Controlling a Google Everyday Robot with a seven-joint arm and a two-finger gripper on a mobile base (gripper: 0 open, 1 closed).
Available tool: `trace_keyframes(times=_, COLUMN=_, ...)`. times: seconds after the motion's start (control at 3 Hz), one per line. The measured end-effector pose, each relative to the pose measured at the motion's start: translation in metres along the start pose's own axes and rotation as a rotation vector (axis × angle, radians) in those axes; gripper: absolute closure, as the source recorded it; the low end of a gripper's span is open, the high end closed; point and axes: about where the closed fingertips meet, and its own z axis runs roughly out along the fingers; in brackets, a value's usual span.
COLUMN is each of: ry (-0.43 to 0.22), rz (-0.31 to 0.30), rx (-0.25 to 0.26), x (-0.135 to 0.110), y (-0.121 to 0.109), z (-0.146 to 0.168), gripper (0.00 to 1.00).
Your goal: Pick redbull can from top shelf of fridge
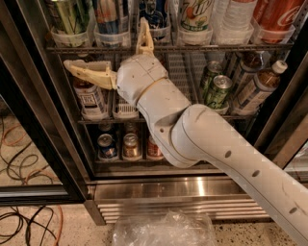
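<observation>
The redbull can (111, 17), blue and silver with red lettering, stands in a clear plastic cup on the top shelf (231, 47), second from the left; its lid is out of view. A green striped can (70, 15) is to its left and a darker blue printed can (153, 13) to its right. My gripper (105, 43) is open wide in front of the fridge (45, 120), just below and right of the redbull can. One cream finger (89, 73) points left under the shelf. The other finger (144, 37) points up across the shelf's front edge.
A Coca-Cola can (276, 14) stands at the top right. Green cans (219, 89) and bottles (255, 90) fill the middle shelf, with a brown bottle (89, 98) at its left. Cans (130, 146) stand on the lower shelf. A plastic bag (163, 230) and cables (19, 144) lie on the floor.
</observation>
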Motion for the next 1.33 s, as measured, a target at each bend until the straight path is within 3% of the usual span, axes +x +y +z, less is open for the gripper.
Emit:
trace_keyframes(times=0.33, ry=0.0, rz=0.0, rx=0.0, x=0.0, y=0.0, z=0.0, gripper=0.14)
trace_keyframes(times=1.0, ry=-0.003, rz=-0.01, rx=0.003, x=-0.0007, y=-0.0009, z=0.0031, gripper=0.1)
trace_keyframes(times=1.33, ry=-0.012, rz=-0.027, rx=0.008, x=-0.0016, y=-0.0055, z=0.0084, gripper=0.25)
